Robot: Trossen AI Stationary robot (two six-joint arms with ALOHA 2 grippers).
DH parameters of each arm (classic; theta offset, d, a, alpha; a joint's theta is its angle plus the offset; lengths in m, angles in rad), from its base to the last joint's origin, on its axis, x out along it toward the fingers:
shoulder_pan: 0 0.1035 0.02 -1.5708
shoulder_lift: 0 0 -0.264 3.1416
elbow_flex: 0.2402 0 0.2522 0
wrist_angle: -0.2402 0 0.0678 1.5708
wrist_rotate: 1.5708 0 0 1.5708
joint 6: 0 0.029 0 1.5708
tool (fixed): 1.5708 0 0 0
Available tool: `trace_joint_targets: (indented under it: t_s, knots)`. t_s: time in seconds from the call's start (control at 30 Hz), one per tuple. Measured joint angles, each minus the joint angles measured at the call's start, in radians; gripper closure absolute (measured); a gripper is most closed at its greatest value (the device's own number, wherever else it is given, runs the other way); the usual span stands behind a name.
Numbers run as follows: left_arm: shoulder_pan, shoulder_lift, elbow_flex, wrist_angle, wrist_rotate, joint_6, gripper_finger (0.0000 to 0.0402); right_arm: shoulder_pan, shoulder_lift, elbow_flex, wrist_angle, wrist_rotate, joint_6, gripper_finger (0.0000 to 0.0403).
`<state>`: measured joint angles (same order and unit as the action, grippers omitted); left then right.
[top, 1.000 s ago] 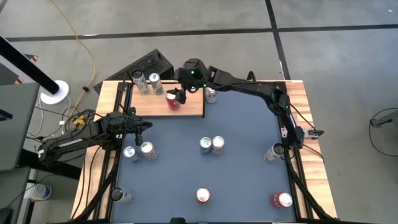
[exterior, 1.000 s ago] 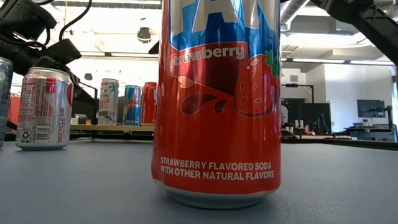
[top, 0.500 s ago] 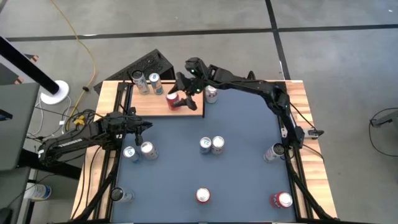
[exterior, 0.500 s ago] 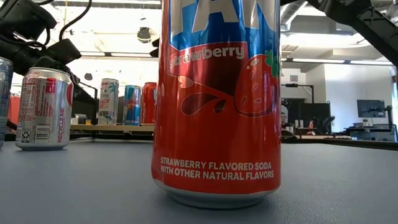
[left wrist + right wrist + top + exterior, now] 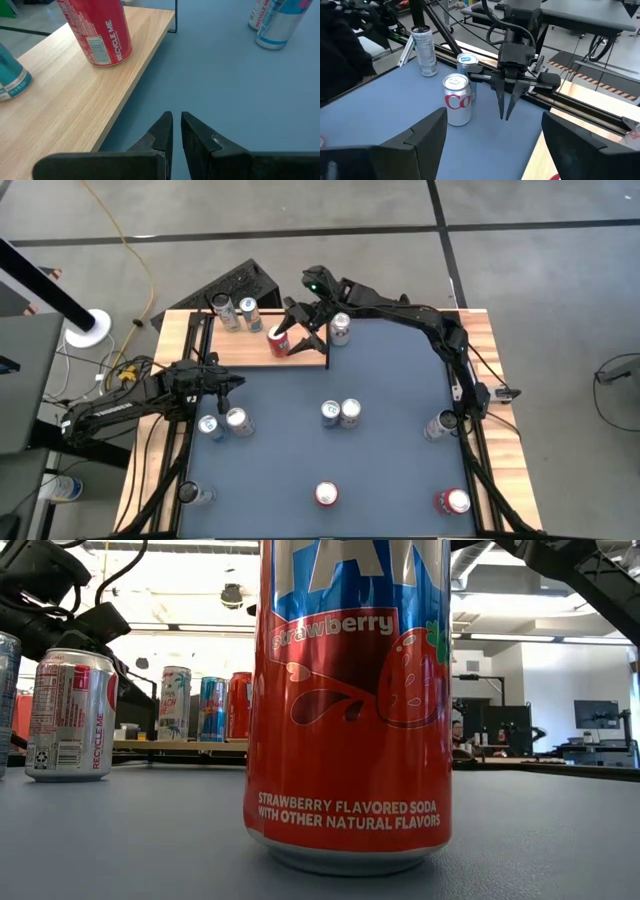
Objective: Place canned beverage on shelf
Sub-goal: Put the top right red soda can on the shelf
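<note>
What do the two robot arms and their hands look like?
Both arms are black, built of slim jointed tubes with black cables along them. The right arm shows a small green light near its wrist. The left hand has two dark, flat fingers that taper to points.

The strawberry soda can (image 5: 348, 705) in the low view is cut off by the top edge; its brand lettering is only partly visible. It hides the table centre behind it. In the left wrist view, the red can (image 5: 97, 30) on the shelf (image 5: 75, 95) is cropped at the top edge, and a teal can (image 5: 11, 75) is cut by the left edge
</note>
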<state>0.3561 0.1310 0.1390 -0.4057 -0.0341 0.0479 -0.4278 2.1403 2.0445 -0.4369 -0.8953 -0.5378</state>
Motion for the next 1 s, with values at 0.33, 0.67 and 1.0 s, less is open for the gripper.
trace_joint_targets:
  t_s: [0.33,0.67,1.0]
  knots:
    - [0.0,0.0,0.0,0.0,0.0,0.0,0.0374,-0.034,0.006,0.0,-0.049,0.03,-0.067,0.0092]
    - [0.0,0.0,0.0,0.0,-0.002,0.0,0.0374,0.034,0.024,-0.005,0.094,0.169,0.038,0.0092]
    - [0.0,0.0,0.0,0.0,-0.004,0.0,0.0374,0.072,0.025,-0.006,0.15,0.411,0.258,0.0092]
